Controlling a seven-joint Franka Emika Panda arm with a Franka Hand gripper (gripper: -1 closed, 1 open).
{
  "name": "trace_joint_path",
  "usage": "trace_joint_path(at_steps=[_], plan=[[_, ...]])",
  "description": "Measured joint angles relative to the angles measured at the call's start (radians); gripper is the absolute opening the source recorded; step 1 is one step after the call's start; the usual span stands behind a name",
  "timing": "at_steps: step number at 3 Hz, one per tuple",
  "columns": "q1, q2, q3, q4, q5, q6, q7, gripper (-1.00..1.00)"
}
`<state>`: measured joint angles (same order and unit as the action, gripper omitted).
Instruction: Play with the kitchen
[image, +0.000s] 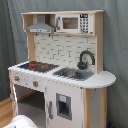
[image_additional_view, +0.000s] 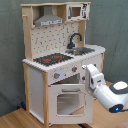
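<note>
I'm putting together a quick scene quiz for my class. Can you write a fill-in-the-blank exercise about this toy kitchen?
1. The black faucet curves over the ____.
2. The microwave sits on the top shelf, beside the grey ____.
3. The rings on the hob are coloured ____.
4. In the second exterior view, the robot arm is in front of the kitchen, beside the windowed ____ door.

Missing words: sink; hood; red; oven
</note>
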<state>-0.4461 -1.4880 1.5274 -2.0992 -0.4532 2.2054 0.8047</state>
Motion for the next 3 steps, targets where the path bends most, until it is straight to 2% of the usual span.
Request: trace_joint_path(at_steps=[1,3], plan=[[0.015,0.006,-0.049,-0.007,0.000,0.000,-0.110,1.00],[0.046,0.017,-0.120,-0.036,0.000,0.000,-0.296,1.00]])
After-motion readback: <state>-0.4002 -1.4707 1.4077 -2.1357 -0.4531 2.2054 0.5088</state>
